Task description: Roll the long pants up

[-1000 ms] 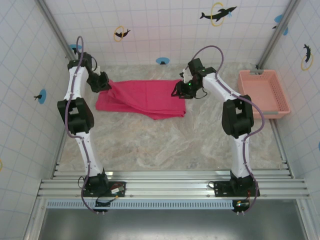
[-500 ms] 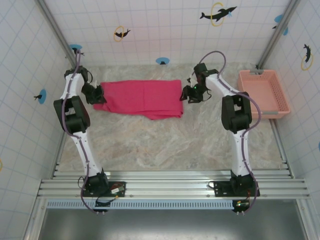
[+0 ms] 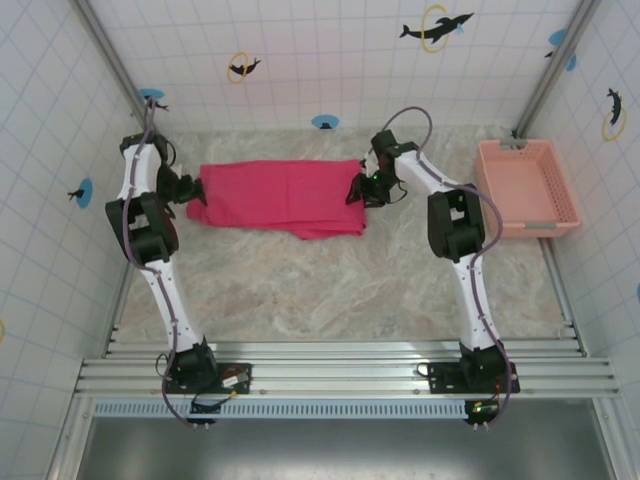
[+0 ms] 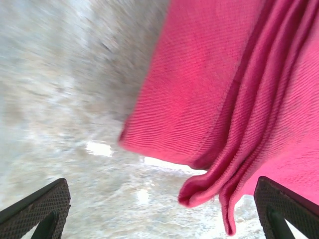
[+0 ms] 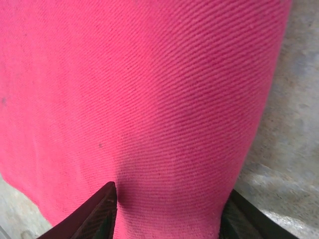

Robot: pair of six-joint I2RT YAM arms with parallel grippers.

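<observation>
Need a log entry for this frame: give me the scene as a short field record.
garment: long pants, lying flat, not yet rolled
left end effector: open, just off one end of the pants
right end effector: astride the opposite edge, cloth between its fingers; grip unclear
basket: pink, apart from the pants

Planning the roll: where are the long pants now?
In the top view, the long pants lie flat between the left gripper and the right gripper, with the pink basket off to their right.
</observation>
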